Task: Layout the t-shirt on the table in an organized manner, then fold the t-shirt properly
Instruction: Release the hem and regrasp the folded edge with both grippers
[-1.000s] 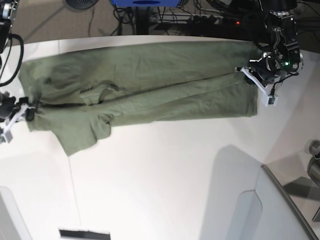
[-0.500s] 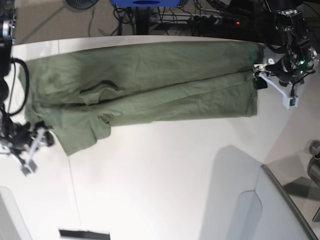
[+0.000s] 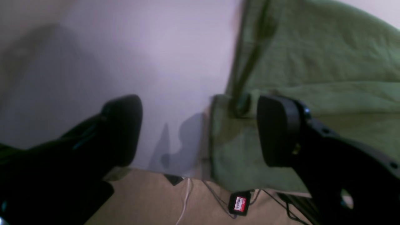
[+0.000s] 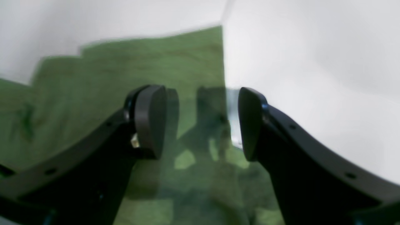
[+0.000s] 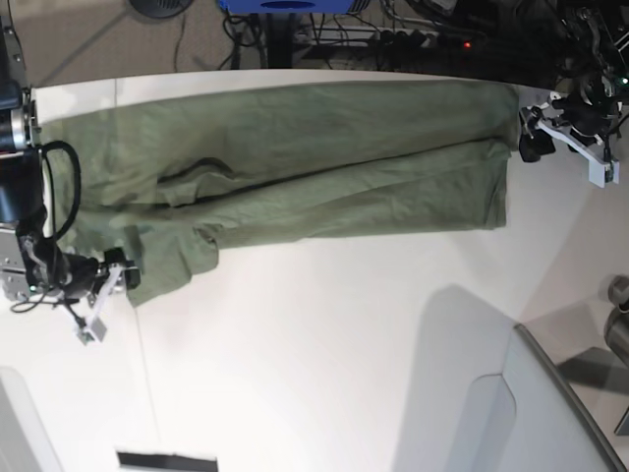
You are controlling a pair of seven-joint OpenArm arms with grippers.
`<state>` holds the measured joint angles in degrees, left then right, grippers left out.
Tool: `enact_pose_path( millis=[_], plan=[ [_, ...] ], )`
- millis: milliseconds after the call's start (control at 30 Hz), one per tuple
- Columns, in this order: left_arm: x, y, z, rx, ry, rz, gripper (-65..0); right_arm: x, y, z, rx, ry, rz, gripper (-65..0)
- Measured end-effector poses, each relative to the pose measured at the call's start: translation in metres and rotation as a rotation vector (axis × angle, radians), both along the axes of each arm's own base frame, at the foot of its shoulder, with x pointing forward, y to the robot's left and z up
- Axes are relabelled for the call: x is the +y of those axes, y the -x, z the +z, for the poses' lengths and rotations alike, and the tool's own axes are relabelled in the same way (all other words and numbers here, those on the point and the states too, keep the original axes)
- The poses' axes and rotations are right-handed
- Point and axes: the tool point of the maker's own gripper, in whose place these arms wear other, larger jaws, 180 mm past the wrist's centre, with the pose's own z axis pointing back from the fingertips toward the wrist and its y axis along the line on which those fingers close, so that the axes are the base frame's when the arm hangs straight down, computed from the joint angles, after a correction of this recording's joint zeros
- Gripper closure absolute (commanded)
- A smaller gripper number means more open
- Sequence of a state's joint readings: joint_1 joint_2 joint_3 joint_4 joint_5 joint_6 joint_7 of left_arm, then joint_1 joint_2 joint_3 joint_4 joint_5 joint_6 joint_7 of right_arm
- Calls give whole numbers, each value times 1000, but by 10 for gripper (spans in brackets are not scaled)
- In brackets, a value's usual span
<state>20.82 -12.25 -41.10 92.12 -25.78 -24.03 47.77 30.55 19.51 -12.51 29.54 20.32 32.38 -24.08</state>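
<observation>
On the table (image 5: 324, 324), spread t-shirt (image 5: 295, 167) between two open grippers

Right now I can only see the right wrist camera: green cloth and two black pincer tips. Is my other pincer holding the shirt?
Observer: No. The left pincer is open, with one pad above the t-shirt and the other above bare table.
Operator: Where is it compared to mine?
Observer: In the base view it is at the far end of the shirt from the right pincer, so there is one at each end.
Operator: Is the shirt nice and flat?
Observer: Not quite. It lies as a long wrinkly band along the table's far side, and a sleeve sticks out near your pincer.
</observation>
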Motion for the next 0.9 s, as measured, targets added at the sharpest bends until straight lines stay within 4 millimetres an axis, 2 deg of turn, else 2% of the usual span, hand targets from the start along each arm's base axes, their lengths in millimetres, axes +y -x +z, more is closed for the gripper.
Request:
enact_pose_path(
  millis=[100, 133, 200, 300, 333, 400, 533, 667, 800, 900],
  plan=[
    [0, 1, 0, 3, -1, 1, -555, 22, 2, -10, -10, -58, -13, -333],
    [1, 1, 0, 3, -2, 1, -555, 30, 1, -13, -21, -83, -22, -309],
    [1, 0, 1, -1, -3, 0, -555, 35, -1, -14, -36, -108, -37, -221],
    [1, -1, 1, -3, -2, 1, -555, 28, 1, -16, -30, -94, -43, -15],
    [1, -1, 1, -3, -2, 0, -555, 25, 3, -17, -26, -89, -46, 0],
    [1, -1, 1, -3, -2, 1, -555, 25, 3, -17, -25, -89, -46, -15],
    [1, -1, 1, -2, -2, 0, -555, 28, 1, -16, -29, -94, -41, 0],
    [0, -2, 0, -2, 0, -1, -555, 34, 1, -4, -97, -81, 11, 0],
    [1, -7, 1, -13, 5, 2, -555, 39, 31, -1, -88, -22, 115, 0],
    [3, -8, -5, -1, 19, 12, -555, 47, 45, 13, -110, -25, 133, 0]
  ],
)
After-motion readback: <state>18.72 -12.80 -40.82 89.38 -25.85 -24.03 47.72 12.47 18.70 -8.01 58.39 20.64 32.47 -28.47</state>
